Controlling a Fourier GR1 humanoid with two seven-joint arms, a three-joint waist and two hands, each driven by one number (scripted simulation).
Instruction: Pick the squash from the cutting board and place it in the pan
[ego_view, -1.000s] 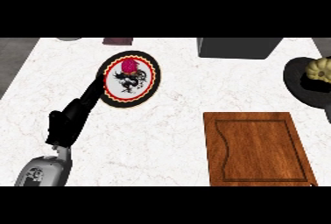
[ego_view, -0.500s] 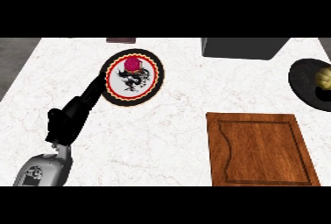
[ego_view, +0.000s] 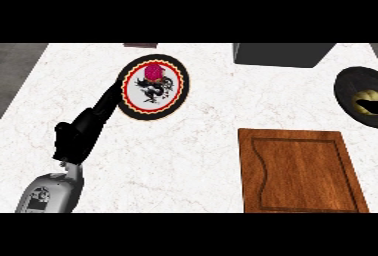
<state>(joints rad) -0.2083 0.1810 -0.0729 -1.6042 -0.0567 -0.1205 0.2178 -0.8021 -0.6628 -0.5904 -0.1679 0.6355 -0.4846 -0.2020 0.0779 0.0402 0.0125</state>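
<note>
Our counter from above: board bare, squash in the pan.

We see the wooden cutting board (ego_view: 301, 171) at lower right on the white marble counter (ego_view: 199, 150). The yellow squash (ego_view: 367, 101) lies in the black pan (ego_view: 353, 85) at the right edge. Our left hand (ego_view: 81, 135) stretches toward a rooster-patterned plate (ego_view: 155, 86) carrying a magenta item (ego_view: 153, 71). A dark grey box (ego_view: 280, 54) sits at the top.

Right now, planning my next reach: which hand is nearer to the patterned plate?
Left. The left hand lies at the plate's lower-left rim, fingers straight, pointing at it. The right hand is just in view at the right edge, over the squash in the pan, so it is farther from the plate.
</note>
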